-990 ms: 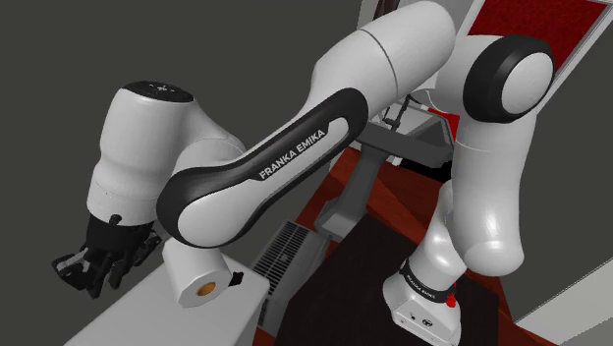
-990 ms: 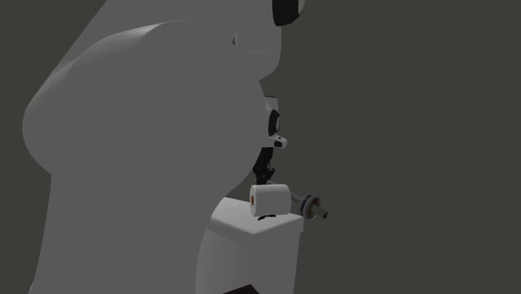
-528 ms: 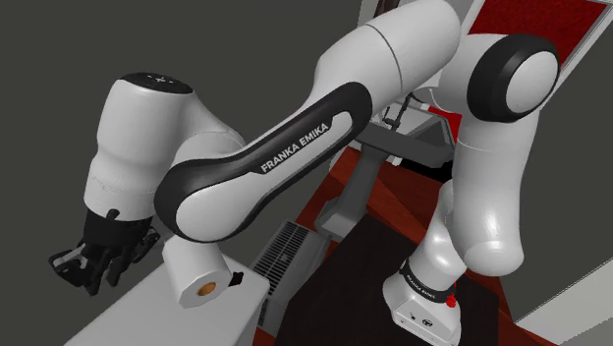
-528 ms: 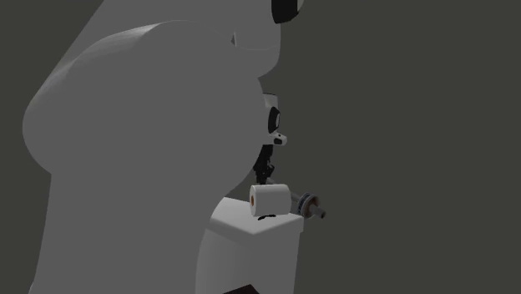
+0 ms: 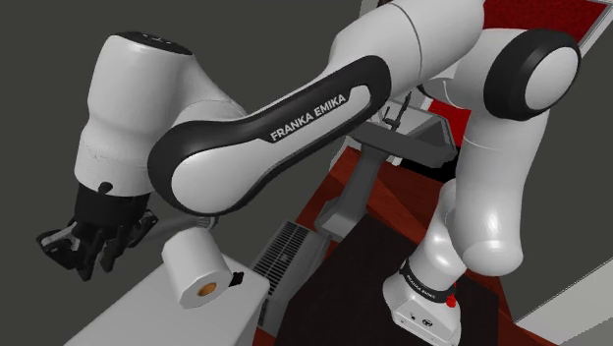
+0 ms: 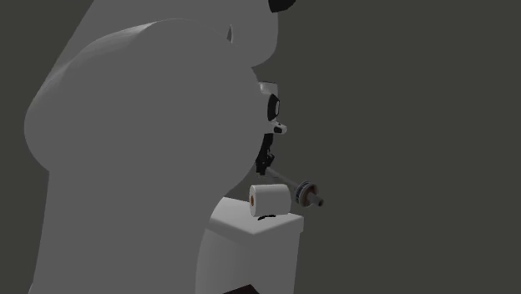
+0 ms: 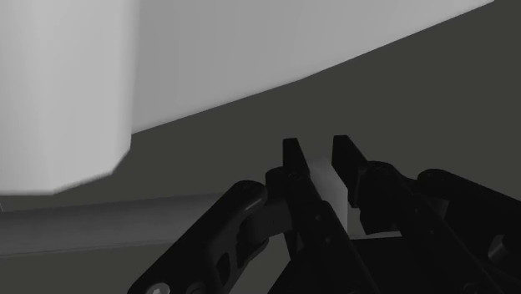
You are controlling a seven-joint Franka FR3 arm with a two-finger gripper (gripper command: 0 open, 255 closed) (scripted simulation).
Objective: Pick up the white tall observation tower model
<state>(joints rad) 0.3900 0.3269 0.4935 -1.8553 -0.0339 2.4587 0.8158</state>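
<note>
Between the fingers of the black tool (image 7: 319, 154), a pale slender tower model (image 7: 327, 189) is clasped; white cylindrical roll (image 5: 196, 269) nearby.

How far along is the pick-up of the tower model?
Done: the fingers are shut on the tower model, clasping its pale shaft. In hand: in the second exterior view the model slants behind the white roll, apparently off the white cabinet. Left: raise it well clear.
</note>
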